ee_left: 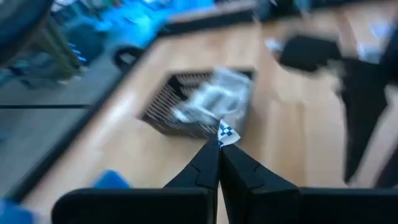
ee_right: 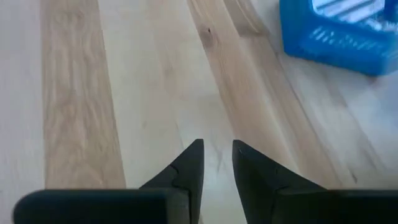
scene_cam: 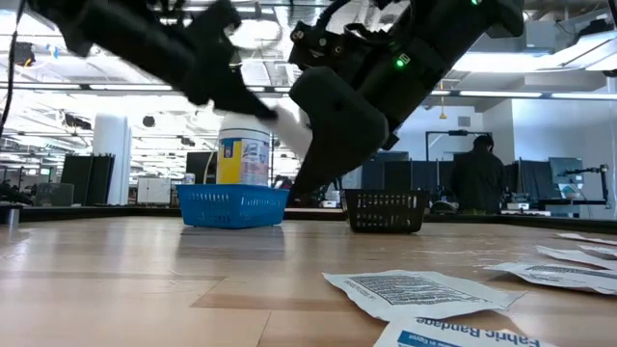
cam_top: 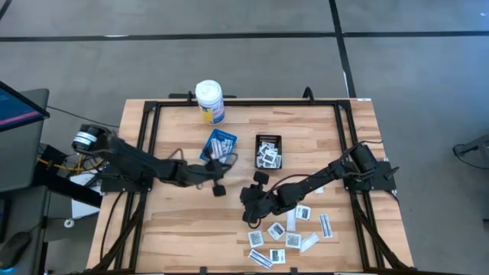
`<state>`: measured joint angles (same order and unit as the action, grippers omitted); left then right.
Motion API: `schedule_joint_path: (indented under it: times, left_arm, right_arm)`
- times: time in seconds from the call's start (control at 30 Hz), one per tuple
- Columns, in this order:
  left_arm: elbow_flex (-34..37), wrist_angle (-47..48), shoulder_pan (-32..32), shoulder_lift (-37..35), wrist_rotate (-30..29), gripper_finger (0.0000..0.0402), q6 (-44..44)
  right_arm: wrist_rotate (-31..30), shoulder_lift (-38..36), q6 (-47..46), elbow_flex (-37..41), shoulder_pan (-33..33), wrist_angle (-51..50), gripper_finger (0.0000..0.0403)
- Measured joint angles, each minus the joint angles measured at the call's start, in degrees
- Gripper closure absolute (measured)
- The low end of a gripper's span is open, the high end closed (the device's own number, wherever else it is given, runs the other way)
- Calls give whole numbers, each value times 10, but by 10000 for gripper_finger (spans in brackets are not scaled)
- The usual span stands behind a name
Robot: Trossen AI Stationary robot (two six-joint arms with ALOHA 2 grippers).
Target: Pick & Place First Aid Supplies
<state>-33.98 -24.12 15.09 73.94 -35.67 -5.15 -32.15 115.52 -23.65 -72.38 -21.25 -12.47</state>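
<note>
— Pinched between the shut fingers of the left gripper (ee_left: 219, 148), a small white packet (ee_left: 227, 133) is held above the table, near the black tray (ee_left: 186, 112).

— And the right gripper (ee_right: 217, 158)?

— Slightly parted, nothing is gripped; bare wood is faced.

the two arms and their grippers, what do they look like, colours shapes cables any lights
Both arms are dark, near-black jointed links. The left gripper and the right gripper each end in two black wedge-shaped fingers tapering to points. A small green light shows on one arm in the low view. Dark cables run along the table's side rails.
</note>
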Motion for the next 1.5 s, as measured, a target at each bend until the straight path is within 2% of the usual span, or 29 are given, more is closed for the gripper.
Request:
schedule_joint_path:
  times: [0.13, 0.27, 0.5, 0.6, 0.77, 0.83, 1.1, 1.33, 1.4, 1.5]
  left_arm:
    - [0, 57, 0, -85, -62, 391, 6]
    - [0, 141, -8, -147, -99, 394, 74]
    - [0, 175, -51, -150, -98, 389, 144]
    - [0, 211, -87, -133, -67, 388, 153]
    - [0, 230, -167, -116, 103, 387, 192]
    - [0, 228, -189, -114, 141, 381, 195]
    - [0, 232, -213, -112, 144, 343, 196]
    - [0, 284, -215, -109, 29, 313, 217]
    - [0, 292, -216, -109, 31, 313, 218]
    - [0, 283, -213, -109, 84, 312, 218]
  right_arm:
    - [2, 0, -44, 0, -4, -26, 325]
    - [3, 0, -79, 0, -13, -36, 325]
    - [7, 0, -111, 0, -30, -34, 325]
    - [7, 0, -111, 0, -35, -34, 325]
    - [7, 0, -111, 0, -39, -33, 325]
    - [7, 0, -111, 0, -39, -34, 325]
    - [7, 0, -109, 0, -39, -36, 325]
    - [6, 0, -109, 0, -39, -36, 325]
    - [6, 0, -109, 0, -38, -36, 325]
    - [6, 0, -103, 0, -35, -36, 325]
